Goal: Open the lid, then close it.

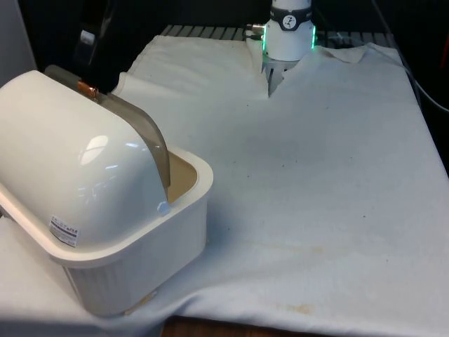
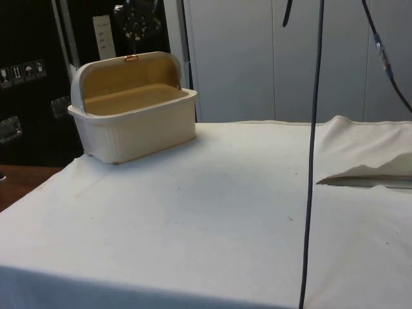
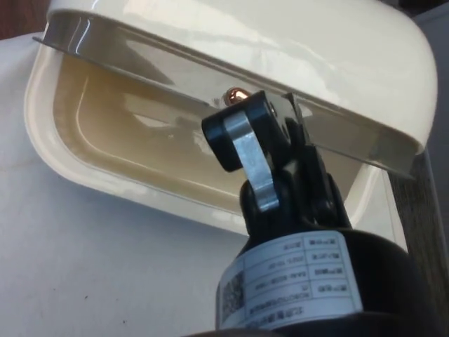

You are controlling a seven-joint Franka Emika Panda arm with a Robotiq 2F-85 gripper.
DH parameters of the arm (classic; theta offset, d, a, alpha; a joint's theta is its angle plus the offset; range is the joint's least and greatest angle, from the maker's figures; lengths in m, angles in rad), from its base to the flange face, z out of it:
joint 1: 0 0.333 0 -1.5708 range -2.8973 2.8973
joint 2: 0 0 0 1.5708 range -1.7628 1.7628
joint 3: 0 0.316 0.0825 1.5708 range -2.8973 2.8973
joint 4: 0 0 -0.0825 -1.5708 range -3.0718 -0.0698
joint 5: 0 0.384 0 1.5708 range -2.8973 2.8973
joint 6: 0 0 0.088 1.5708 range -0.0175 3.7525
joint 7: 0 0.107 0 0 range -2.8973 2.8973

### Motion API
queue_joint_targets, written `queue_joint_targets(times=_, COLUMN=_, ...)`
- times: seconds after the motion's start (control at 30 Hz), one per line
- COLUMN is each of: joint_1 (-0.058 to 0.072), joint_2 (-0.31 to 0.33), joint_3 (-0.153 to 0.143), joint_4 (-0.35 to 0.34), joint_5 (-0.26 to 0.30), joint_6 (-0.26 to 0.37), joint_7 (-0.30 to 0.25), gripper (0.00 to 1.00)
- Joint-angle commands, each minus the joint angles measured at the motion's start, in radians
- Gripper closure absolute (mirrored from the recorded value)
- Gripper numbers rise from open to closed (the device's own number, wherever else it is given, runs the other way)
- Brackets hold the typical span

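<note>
A cream bread box (image 1: pixel 133 253) stands at the front view's left, near the table's front corner. Its domed roll-top lid (image 1: pixel 77 161) is rolled back, so the tan inside (image 2: pixel 129 96) lies open. A small copper knob (image 1: pixel 88 88) sits on the lid's smoky clear edge (image 1: pixel 144 133) at the top of the dome. In the wrist view my gripper (image 3: pixel 256 116) is shut with nothing in it. Its tips are above the knob (image 3: pixel 235 95), not touching the lid.
White cloth (image 1: pixel 316 196) covers the table, with wide flat room to the front view's right of the box. A raised fold in the cloth (image 2: pixel 367 172) lies near the arm's base (image 1: pixel 289 31). A dark cable (image 2: pixel 313 161) hangs across the side view.
</note>
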Motion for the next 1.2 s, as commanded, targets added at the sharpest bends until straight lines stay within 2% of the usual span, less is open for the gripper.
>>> queue_joint_targets(times=0.0, joint_1=0.000, joint_2=0.012, joint_3=-0.002, joint_4=0.015, joint_5=0.004, joint_6=0.001, joint_7=0.012, gripper=1.00)
queue_joint_targets(times=0.17, joint_1=0.000, joint_2=0.045, joint_3=-0.005, joint_4=0.054, joint_5=0.003, joint_6=-0.003, joint_7=0.032, gripper=1.00)
queue_joint_targets(times=0.2, joint_1=0.000, joint_2=0.038, joint_3=-0.003, joint_4=0.045, joint_5=0.000, joint_6=-0.001, joint_7=0.023, gripper=1.00)
queue_joint_targets(times=0.47, joint_1=0.003, joint_2=0.092, joint_3=-0.016, joint_4=0.108, joint_5=-0.001, joint_6=-0.011, joint_7=0.064, gripper=1.00)
queue_joint_targets(times=0.5, joint_1=-0.001, joint_2=0.089, joint_3=-0.009, joint_4=0.104, joint_5=0.000, joint_6=-0.006, joint_7=0.053, gripper=1.00)
queue_joint_targets(times=0.6, joint_1=0.005, joint_2=0.099, joint_3=-0.020, joint_4=0.114, joint_5=-0.003, joint_6=-0.011, joint_7=0.075, gripper=1.00)
queue_joint_targets(times=0.77, joint_1=0.007, joint_2=0.102, joint_3=-0.024, joint_4=0.113, joint_5=-0.005, joint_6=-0.010, joint_7=0.087, gripper=1.00)
queue_joint_targets(times=0.8, joint_1=0.000, joint_2=0.098, joint_3=-0.012, joint_4=0.110, joint_5=0.000, joint_6=-0.007, joint_7=0.069, gripper=1.00)
queue_joint_targets(times=0.83, joint_1=0.007, joint_2=0.102, joint_3=-0.025, joint_4=0.113, joint_5=-0.005, joint_6=-0.009, joint_7=0.089, gripper=1.00)
queue_joint_targets(times=1.07, joint_1=0.009, joint_2=0.114, joint_3=-0.029, joint_4=0.113, joint_5=-0.007, joint_6=-0.009, joint_7=0.114, gripper=1.00)
queue_joint_targets(times=1.1, joint_1=0.000, joint_2=0.107, joint_3=-0.013, joint_4=0.109, joint_5=0.000, joint_6=-0.008, joint_7=0.093, gripper=1.00)
queue_joint_targets(times=1.13, joint_1=0.010, joint_2=0.118, joint_3=-0.031, joint_4=0.116, joint_5=-0.008, joint_6=-0.010, joint_7=0.122, gripper=1.00)
queue_joint_targets(times=1.17, joint_1=0.010, joint_2=0.120, joint_3=-0.031, joint_4=0.117, joint_5=-0.008, joint_6=-0.010, joint_7=0.125, gripper=1.00)
